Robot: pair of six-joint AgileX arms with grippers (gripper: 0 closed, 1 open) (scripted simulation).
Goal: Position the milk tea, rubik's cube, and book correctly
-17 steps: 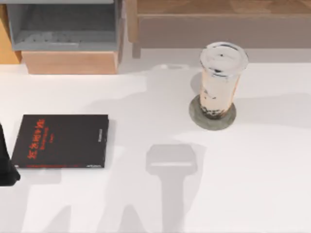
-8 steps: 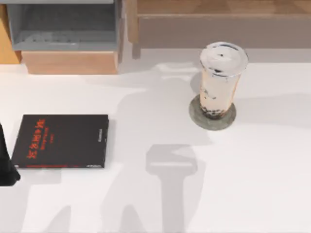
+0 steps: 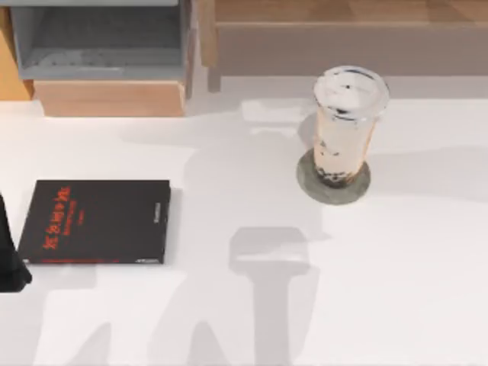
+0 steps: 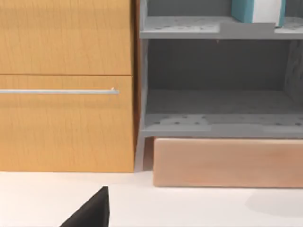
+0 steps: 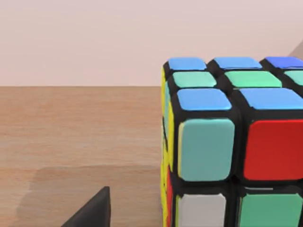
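The rubik's cube (image 5: 227,146) stands close in front of the right wrist camera on a light wooden surface (image 5: 71,142). One black fingertip (image 5: 92,212) of my right gripper shows beside and apart from the cube, and the gripper looks open. The milk tea (image 3: 347,122) stands upright on a grey round coaster (image 3: 358,187) right of centre. The book (image 3: 95,221) lies flat, black face up, at the table's left. My left arm (image 3: 9,259) sits parked at the left edge, its fingertip (image 4: 92,213) low and holding nothing.
A grey open shelf (image 3: 99,46) on a wooden base (image 3: 110,99) stands at the back left, next to an orange cabinet (image 4: 66,85). A teal and white box (image 4: 258,10) stands on its upper level. A long wooden shelf (image 3: 343,30) runs along the back right.
The arm's shadow on the table behind the milk tea has drifted slightly. The book, the milk tea and the left arm have stayed put.
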